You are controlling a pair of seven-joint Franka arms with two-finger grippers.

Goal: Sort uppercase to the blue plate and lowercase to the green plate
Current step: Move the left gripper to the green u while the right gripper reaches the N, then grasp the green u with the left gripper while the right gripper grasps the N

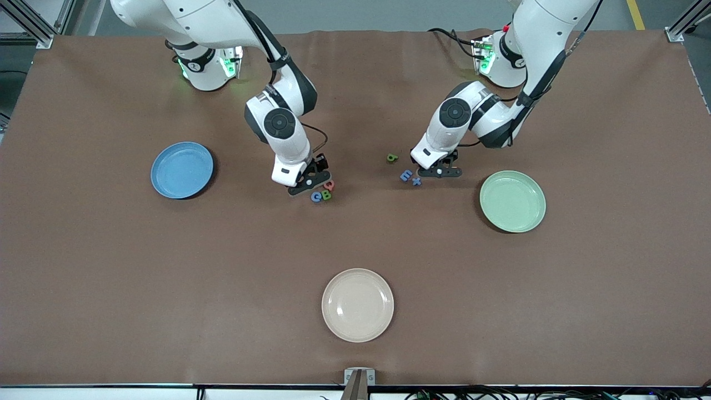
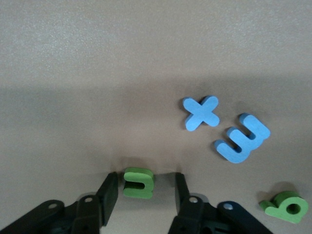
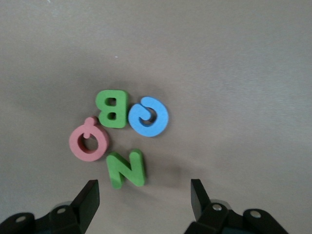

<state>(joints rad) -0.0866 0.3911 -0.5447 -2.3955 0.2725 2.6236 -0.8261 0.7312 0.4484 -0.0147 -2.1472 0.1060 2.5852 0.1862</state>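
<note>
Facing the worktop (image 1: 111,289), both tools sit low between blue plate (image 1: 182,170) and green plate (image 1: 512,201). Left tool (image 2: 144,192) stands spread around green u (image 2: 138,183), jaws apart from it. Right tool (image 3: 144,197) stands spread just beside green N (image 3: 126,168).

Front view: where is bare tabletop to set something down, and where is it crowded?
Bare cloth lies between the cream plate and the blue plate, and between the cream plate and the green plate. Crowded: the right gripper over the uppercase cluster, and the left gripper around the green u beside the lowercase letters.
</note>
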